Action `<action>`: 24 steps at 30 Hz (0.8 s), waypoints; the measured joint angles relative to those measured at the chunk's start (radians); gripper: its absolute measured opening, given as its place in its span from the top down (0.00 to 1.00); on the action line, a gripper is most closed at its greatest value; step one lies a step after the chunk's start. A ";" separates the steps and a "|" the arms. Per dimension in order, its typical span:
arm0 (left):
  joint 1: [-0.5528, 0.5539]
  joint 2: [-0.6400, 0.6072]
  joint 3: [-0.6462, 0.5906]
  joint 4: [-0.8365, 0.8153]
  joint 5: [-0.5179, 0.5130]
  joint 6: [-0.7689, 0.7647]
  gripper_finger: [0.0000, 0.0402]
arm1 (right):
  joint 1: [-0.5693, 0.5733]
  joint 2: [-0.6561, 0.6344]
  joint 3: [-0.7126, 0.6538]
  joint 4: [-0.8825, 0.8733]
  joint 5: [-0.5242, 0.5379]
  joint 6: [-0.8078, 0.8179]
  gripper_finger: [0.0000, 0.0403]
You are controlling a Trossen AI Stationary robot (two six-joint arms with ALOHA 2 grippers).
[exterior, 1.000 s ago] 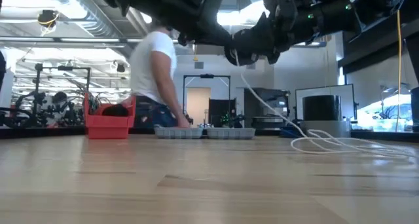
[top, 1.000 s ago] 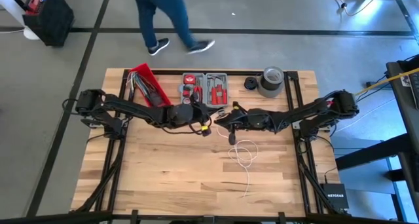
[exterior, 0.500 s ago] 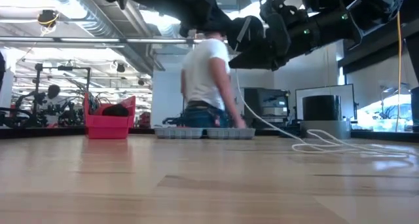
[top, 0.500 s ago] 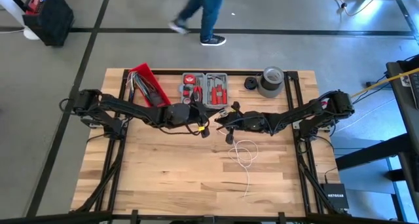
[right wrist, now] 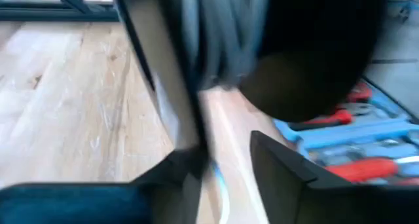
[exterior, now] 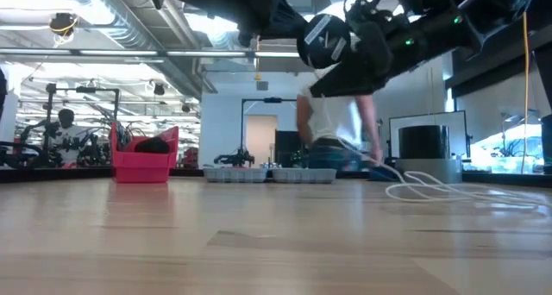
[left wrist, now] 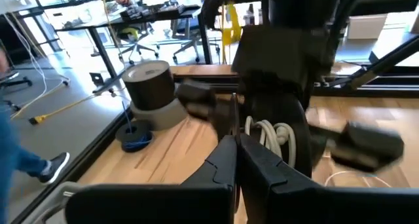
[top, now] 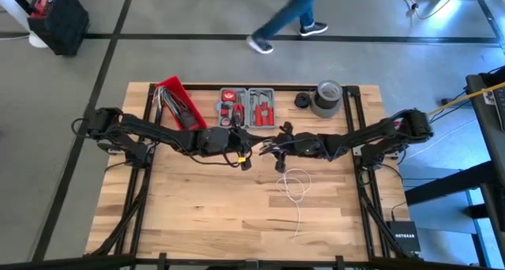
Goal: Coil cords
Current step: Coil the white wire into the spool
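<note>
Wooden table [top: 197, 199], concrete floor, person [top: 286, 21] walking past; white cord [top: 295, 187] looped on top. Left gripper [left wrist: 236, 149] pinched together; right gripper [top: 268, 148] jaws apart.

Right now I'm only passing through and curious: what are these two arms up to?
They are coiling a white cord. The two grippers meet above the middle of the table. The left gripper is shut, with loops of cord gathered just ahead of it. The right gripper sits close against it, fingers apart in its wrist view. The rest of the cord lies loose on the wood below. A person walks past behind the table.
</note>
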 joint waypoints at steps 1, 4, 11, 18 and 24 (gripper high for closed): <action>0.000 0.000 0.000 0.000 -0.003 0.002 1.00 | 0.000 -0.033 0.000 -0.040 0.001 -0.007 0.65; -0.003 0.000 0.000 0.001 -0.010 0.004 1.00 | 0.000 -0.159 0.001 -0.221 0.000 -0.023 0.60; -0.005 -0.001 0.000 0.007 -0.016 0.008 1.00 | 0.001 -0.317 -0.001 -0.531 -0.080 0.029 0.57; -0.005 -0.001 0.000 0.028 -0.021 0.010 1.00 | 0.001 -0.145 -0.154 -0.156 -0.202 0.031 0.57; -0.004 -0.001 0.000 0.022 -0.021 0.012 1.00 | 0.001 0.072 -0.164 0.112 -0.189 -0.003 0.57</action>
